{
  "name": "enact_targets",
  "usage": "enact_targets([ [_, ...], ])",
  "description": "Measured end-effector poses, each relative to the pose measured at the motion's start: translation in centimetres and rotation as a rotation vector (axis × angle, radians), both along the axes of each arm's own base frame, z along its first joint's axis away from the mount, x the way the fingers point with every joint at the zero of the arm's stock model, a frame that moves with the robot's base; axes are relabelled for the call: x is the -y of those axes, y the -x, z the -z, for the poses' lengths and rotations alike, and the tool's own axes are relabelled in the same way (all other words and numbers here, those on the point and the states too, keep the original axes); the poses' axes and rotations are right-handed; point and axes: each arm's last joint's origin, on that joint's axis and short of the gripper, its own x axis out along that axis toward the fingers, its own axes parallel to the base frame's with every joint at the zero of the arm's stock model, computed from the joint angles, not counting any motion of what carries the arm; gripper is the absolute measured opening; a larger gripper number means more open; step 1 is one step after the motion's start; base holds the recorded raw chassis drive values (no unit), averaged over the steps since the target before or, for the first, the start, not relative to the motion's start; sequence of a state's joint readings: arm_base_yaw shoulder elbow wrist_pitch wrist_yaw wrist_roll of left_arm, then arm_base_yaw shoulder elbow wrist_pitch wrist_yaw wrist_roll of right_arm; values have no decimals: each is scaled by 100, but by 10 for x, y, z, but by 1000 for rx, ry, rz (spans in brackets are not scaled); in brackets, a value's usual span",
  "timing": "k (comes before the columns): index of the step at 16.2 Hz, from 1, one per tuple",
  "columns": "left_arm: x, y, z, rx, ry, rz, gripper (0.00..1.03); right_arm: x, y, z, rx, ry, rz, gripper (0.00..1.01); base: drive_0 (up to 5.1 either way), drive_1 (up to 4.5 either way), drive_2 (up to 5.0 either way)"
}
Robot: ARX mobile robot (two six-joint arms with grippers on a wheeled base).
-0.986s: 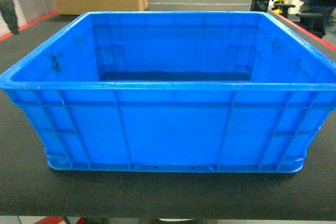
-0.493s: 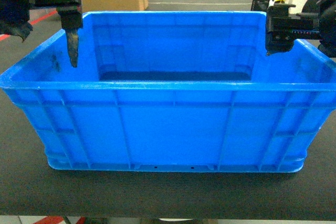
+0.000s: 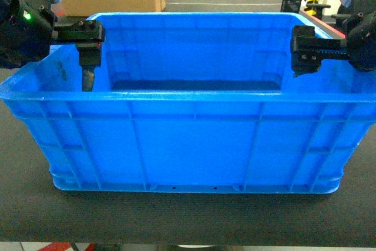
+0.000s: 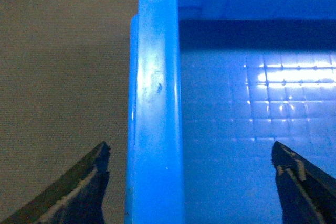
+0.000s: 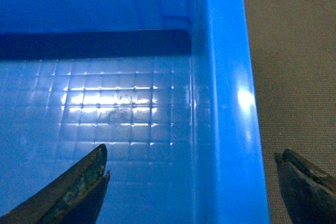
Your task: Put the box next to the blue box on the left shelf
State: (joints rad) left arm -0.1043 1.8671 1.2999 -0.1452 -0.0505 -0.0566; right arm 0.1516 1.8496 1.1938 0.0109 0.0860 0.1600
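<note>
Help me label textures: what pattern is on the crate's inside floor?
A fine square grid moulded into the blue floor of the box, clearest in the right wrist view.

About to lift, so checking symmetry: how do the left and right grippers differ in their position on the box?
The left gripper straddles the box's left rim; the right gripper straddles its right rim. In the head view, the left gripper's inner finger hangs down inside the wall; the right gripper's shows less. Both are open, one finger inside, one outside.
</note>
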Motion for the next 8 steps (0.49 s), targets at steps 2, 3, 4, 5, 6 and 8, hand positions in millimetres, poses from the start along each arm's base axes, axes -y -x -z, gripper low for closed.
enact_targets([
  [2, -1, 0, -1, -4, -30, -10, 67, 0, 0, 0, -1, 3, -2, 72, 0, 0, 0],
  [3, -1, 0, -1, -2, -36, -11, 56, 0, 0, 0, -1, 3, -2, 61, 0, 0, 0],
  [4, -1, 0, -1, -3, -42, -12, 47, 1, 0, 0, -1, 9, 0, 51, 0, 0, 0],
  [5, -3, 0, -1, -8, -52, -16, 32, 1, 0, 0, 1, 15, 2, 38, 0, 0, 0],
  [6, -5, 0, -1, -8, -55, -19, 23, 1, 0, 0, 3, 22, 8, 27, 0, 0, 0],
  [8, -5, -1, -3, 10, -70, -20, 21, 1, 4, -1, 17, 27, 1, 22, 0, 0, 0],
])
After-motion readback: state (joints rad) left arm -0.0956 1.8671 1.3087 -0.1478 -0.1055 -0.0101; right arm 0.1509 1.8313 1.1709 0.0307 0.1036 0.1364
